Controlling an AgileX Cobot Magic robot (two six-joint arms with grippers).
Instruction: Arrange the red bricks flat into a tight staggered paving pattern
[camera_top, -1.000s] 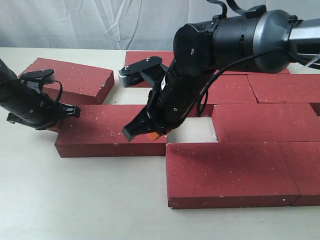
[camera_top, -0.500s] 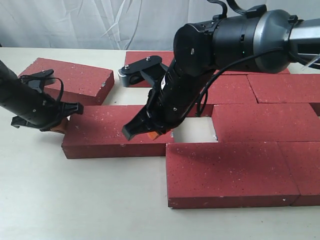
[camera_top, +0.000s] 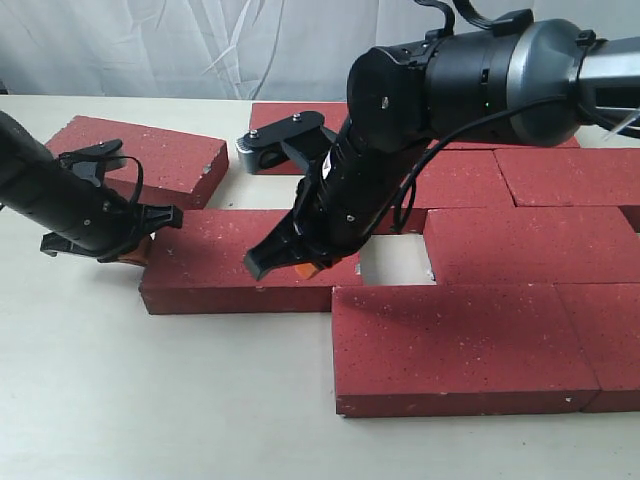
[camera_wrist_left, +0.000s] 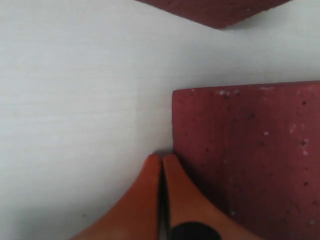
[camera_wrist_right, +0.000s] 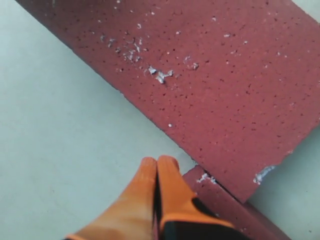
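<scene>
One loose red brick lies flat in the middle of the exterior view. My left gripper is shut, its orange fingertips pressed against that brick's left end. My right gripper is shut too. It sits low by the same brick's front edge, next to the corner of a front paved brick. Several red bricks lie tight together on the right. A small bare gap separates the loose brick from them.
Another loose red brick lies at an angle at the back left, close behind my left arm. One more brick lies behind the right arm. The large front brick borders the gap. A white curtain hangs at the back.
My left gripper has pushed the loose brick to the right, and the bare gap beside the paved bricks has narrowed. The right arm has stayed where it was.
</scene>
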